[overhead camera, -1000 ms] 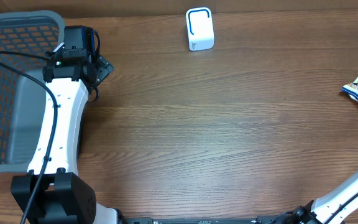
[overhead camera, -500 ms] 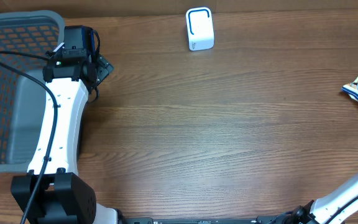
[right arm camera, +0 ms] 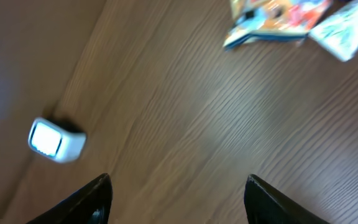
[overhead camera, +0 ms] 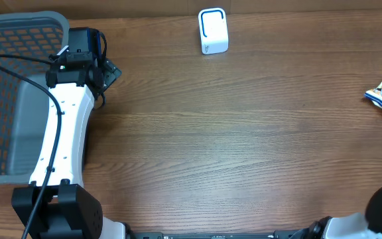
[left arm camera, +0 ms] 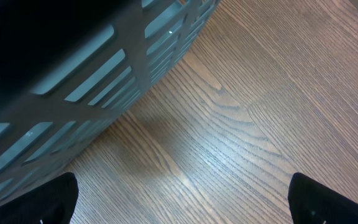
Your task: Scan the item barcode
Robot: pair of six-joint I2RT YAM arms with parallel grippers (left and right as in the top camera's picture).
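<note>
Right tool (right arm camera: 179,202) is backing away, jaws spread and empty, leaving the snack packets (right arm camera: 272,22) lying at the right edge of the tabletop (overhead camera: 244,146), far from the scanner (right arm camera: 56,140); nothing is being scanned yet. Left tool (left arm camera: 182,205) is sitting open.

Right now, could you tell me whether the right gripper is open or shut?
Open: the right gripper shows both fingers wide apart, only bare table between them, the snack packets lying apart.

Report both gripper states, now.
Left gripper: open, holding nothing.
Right gripper: open, holding nothing.
</note>
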